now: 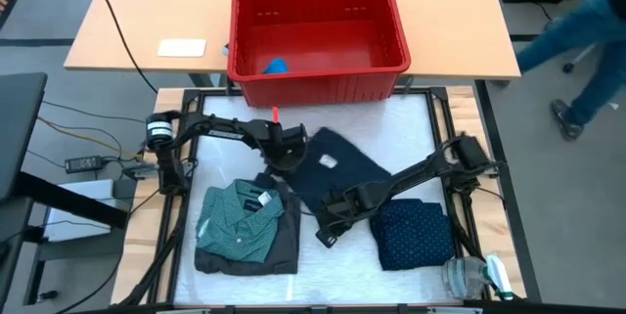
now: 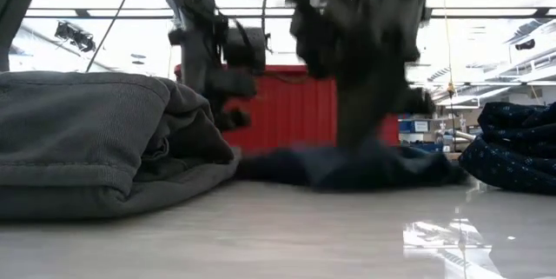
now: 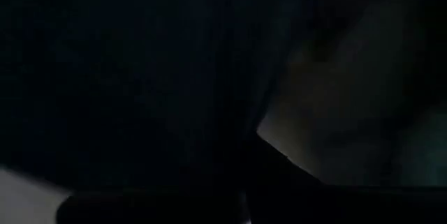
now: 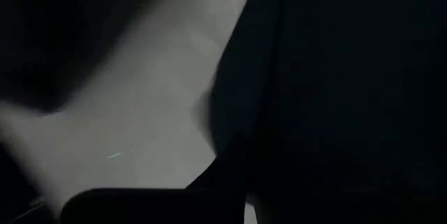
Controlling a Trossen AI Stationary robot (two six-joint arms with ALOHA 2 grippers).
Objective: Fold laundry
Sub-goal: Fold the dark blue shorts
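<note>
Step in hand, as judged: folding the plain dark flat cloth garment (image 1: pixel 337 169), which lies at the centre of the high view on the white padded desk (image 1: pixel 411 123). Three garments appear already folded, so the task looks past its midpoint.

Left tool (image 1: pixel 281 155): positioned at the upper-left edge of the dark garment, centre-left of the high view. Right tool (image 1: pixel 331 228): positioned at the garment's lower edge, just below centre. Both wrist views show dark cloth close to the lens, which suggests both tools are at or on the fabric. Both tools' fingers are all but closed; whether they are clamped on cloth cannot be told.

Next move, as judged: if both edges are secured, carry one edge across the garment to lay it over the opposite half, both arms travelling together so the cloth does not twist or drag.

Condition of the task items:
- Dark garment: spread roughly flat, angled diagonally, small pale label showing near its upper middle.
- Teal-green finely dotted collared shirt (image 1: pixel 240 215): folded, lower left of the high view, resting on a folded charcoal grey piece (image 1: pixel 284 236).
- Navy dotted piece (image 1: pixel 416 234): folded, lower right.

A red plastic basket (image 1: pixel 318 74) stands at the upper centre, beyond the desk's far edge.
</note>
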